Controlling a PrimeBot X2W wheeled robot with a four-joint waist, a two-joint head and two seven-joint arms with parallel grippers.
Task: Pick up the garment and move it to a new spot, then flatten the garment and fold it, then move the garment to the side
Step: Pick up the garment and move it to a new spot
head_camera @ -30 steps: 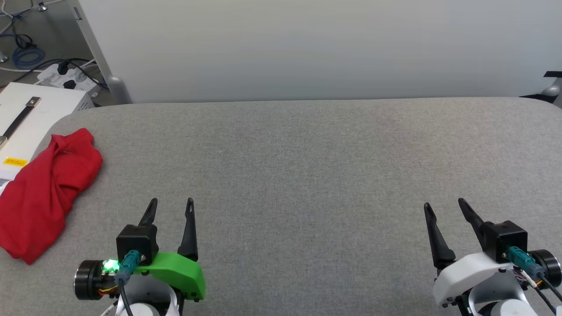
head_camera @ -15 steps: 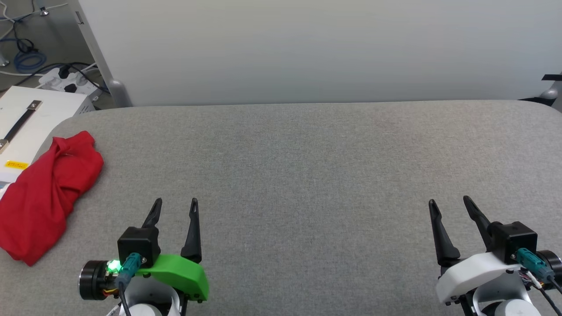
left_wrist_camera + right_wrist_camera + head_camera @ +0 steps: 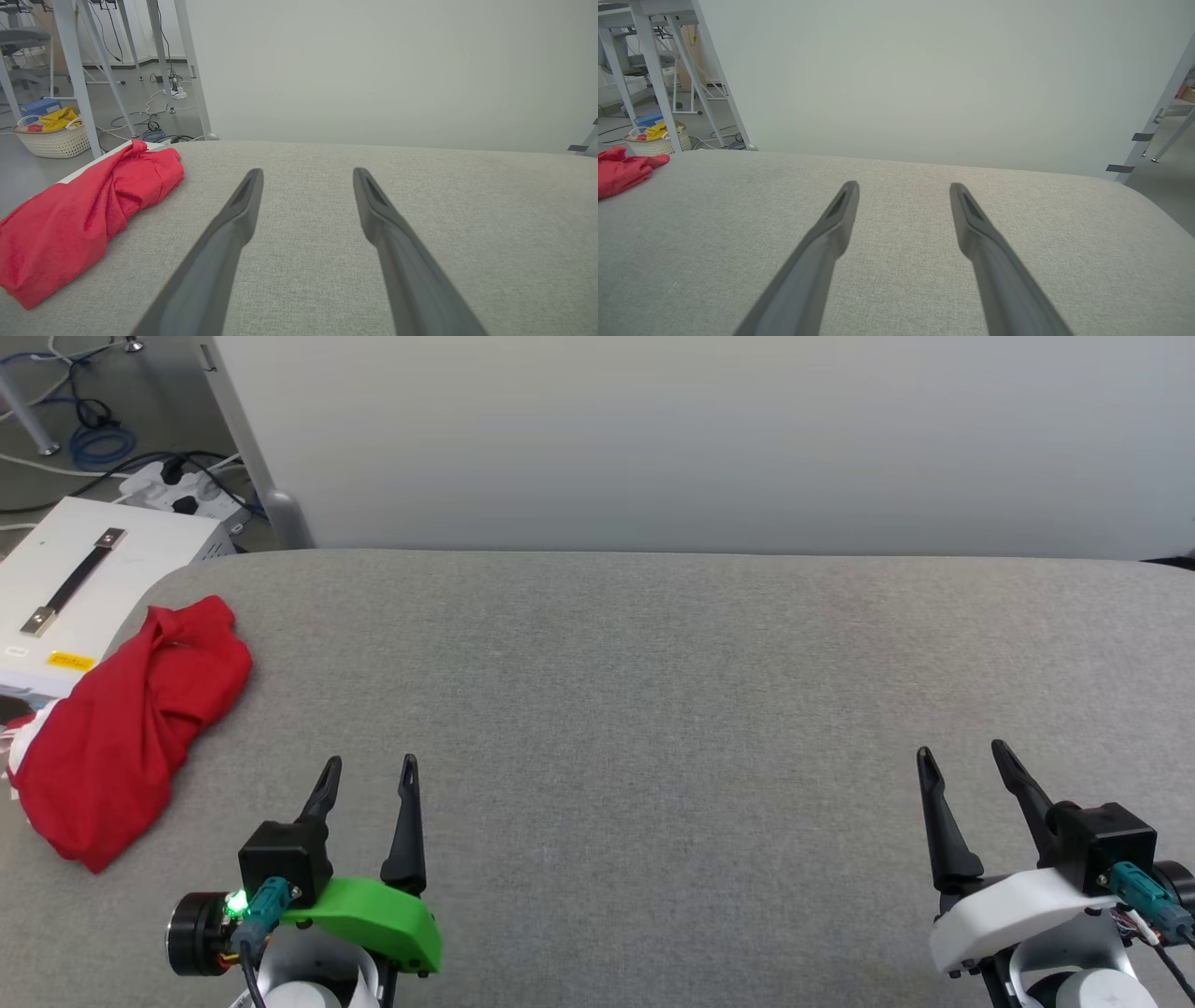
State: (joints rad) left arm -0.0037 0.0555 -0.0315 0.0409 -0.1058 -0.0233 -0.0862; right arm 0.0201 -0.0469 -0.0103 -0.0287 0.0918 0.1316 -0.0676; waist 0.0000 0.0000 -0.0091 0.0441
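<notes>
Both of my 2 grippers are open wide and hold nothing. The left gripper (image 3: 370, 763) and right gripper (image 3: 963, 749) hang well above the gray table (image 3: 653, 691). The red shirt (image 3: 131, 728) lies in a bunched heap at the table's left edge, off to the left gripper's left. I'd reach with the left one, come down on the thick middle, and pinch lots of cloth so it can't slip.
</notes>
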